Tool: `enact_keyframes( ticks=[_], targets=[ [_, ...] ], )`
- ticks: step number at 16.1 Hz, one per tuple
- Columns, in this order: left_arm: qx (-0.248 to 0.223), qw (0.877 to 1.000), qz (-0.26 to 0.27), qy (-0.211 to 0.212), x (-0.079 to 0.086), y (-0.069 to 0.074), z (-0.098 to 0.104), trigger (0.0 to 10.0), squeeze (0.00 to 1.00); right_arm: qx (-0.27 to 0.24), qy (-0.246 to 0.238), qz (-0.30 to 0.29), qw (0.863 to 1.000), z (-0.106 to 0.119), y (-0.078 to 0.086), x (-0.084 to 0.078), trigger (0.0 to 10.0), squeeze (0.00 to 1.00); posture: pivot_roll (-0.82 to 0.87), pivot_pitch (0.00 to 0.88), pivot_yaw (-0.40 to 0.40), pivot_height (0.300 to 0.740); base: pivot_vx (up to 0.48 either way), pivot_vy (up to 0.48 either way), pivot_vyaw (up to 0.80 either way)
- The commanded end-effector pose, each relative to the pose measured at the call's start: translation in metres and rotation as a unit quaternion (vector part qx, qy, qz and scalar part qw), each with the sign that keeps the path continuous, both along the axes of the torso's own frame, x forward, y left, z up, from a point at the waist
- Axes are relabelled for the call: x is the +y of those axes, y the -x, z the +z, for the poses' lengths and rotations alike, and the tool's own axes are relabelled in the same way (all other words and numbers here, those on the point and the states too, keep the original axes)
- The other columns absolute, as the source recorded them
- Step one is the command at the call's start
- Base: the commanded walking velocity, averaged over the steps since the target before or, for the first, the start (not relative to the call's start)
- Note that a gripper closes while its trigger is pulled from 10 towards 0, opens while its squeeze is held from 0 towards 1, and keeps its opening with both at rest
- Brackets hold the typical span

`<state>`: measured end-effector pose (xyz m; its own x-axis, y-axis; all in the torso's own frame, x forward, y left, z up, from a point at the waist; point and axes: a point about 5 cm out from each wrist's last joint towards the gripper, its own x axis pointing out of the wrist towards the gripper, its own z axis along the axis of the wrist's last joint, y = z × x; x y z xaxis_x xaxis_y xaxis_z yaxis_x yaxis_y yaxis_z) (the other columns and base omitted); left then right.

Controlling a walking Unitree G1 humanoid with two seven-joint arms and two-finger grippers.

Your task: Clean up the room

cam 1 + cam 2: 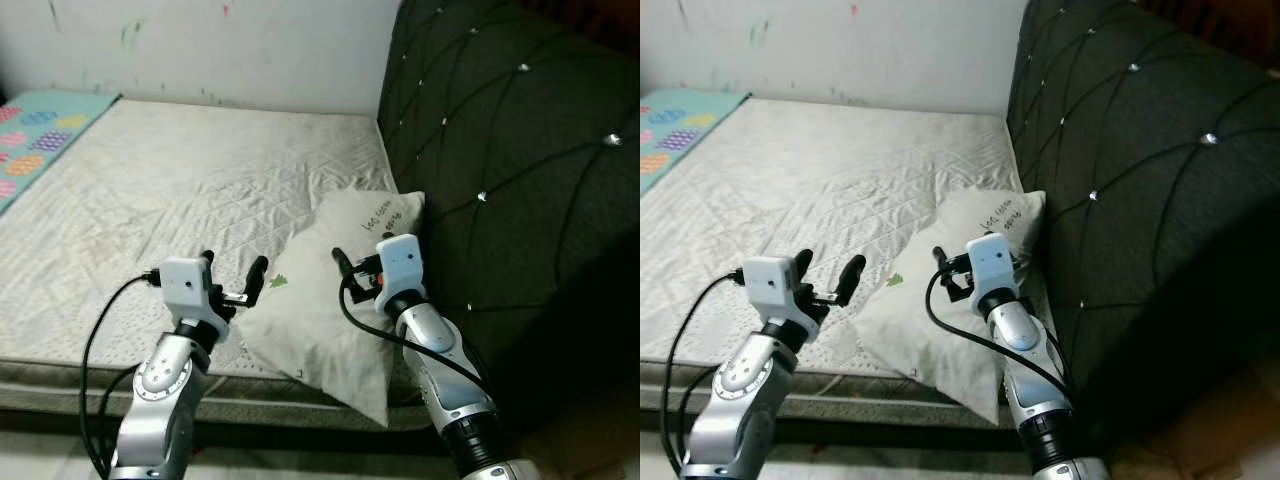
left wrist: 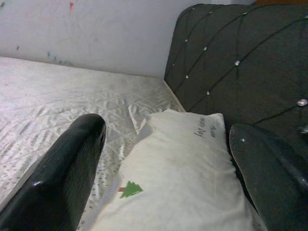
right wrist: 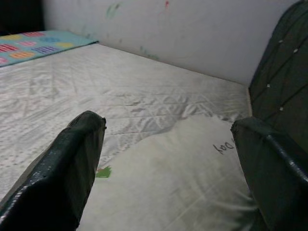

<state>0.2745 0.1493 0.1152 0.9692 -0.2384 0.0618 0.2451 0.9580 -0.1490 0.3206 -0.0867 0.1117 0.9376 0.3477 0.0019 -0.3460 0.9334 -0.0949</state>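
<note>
A white pillow (image 1: pixel 330 300) with a small green tree print and black writing lies on the near right corner of the mattress (image 1: pixel 180 190), against the dark headboard. Its lower corner hangs over the bed's front edge. My left gripper (image 1: pixel 233 263) is open, hovering just left of the pillow's edge, above the mattress. Over the pillow's upper middle, my right gripper (image 1: pixel 358 262) is also open. The left wrist view shows the pillow (image 2: pixel 178 173) between the wide-spread fingers (image 2: pixel 67 168). In the right wrist view the pillow (image 3: pixel 178 183) lies below and ahead of the fingers (image 3: pixel 62 168).
A dark tufted headboard (image 1: pixel 510 170) with shiny studs rises at the right. A white wall (image 1: pixel 230 50) closes the far side of the bed. A teal sheet (image 1: pixel 35 135) with coloured patches lies at the far left. Black cables loop from both wrists.
</note>
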Motion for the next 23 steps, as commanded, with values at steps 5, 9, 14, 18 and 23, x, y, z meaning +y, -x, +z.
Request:
enact_keyframes(
  ticks=[5, 9, 14, 18, 23],
  targets=[
    [-0.013, 1.000, -0.010, 0.006, 0.0002, 0.0005, 0.0038, 10.0, 0.00, 0.001, -0.008, 0.002, 1.000, 0.0026, -0.0021, 0.0010, 10.0, 0.00, -0.10, 0.000, -0.038, 0.740, 0.100, 0.000, -0.16],
    [-0.015, 1.000, -0.012, 0.007, 0.0007, 0.0000, 0.0041, 10.0, 0.00, -0.001, -0.009, 0.001, 1.000, 0.0033, -0.0025, 0.0012, 10.0, 0.00, -0.10, 0.000, -0.036, 0.740, 0.268, 0.000, -0.35],
    [-0.004, 1.000, -0.004, 0.006, 0.0013, -0.0009, 0.0022, 10.0, 0.00, -0.002, -0.008, 0.002, 1.000, 0.0031, -0.0022, 0.0016, 10.0, 0.00, -0.10, 0.000, -0.035, 0.740, 0.177, 0.000, 0.00],
    [-0.003, 1.000, 0.004, 0.004, 0.0023, -0.0016, 0.0014, 10.0, 0.00, -0.007, 0.003, 0.007, 1.000, 0.0026, -0.0016, 0.0022, 10.0, 0.00, -0.10, 0.000, -0.035, 0.740, 0.000, 0.000, 0.20],
    [-0.004, 1.000, 0.002, 0.006, 0.0016, -0.0025, 0.0018, 10.0, 0.00, -0.007, 0.005, 0.010, 1.000, 0.0020, -0.0020, 0.0028, 10.0, 0.00, -0.10, 0.000, -0.037, 0.740, 0.000, 0.000, 0.80]
  ],
)
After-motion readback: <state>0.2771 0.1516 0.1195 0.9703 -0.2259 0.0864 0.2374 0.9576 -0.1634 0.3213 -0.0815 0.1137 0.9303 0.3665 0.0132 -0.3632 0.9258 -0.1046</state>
